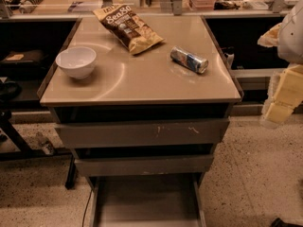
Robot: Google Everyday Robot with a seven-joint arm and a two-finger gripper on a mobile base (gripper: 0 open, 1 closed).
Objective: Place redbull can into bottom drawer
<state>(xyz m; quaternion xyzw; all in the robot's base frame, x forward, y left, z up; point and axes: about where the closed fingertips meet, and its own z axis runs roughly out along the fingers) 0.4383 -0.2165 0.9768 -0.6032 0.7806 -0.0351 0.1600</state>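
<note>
At the right edge, the gripper [280, 105], perhaps partly cropped.

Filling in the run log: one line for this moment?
redbull can: lying on cabinet top | bottom drawer: open | pincer: right of cabinet top, away from can

On countertop [142, 82], redbull can [189, 59]; gripper [280, 100] perhaps far right

White bowl [75, 61] at left of tan countertop [142, 82], chip bag [129, 27] toward the back
</note>
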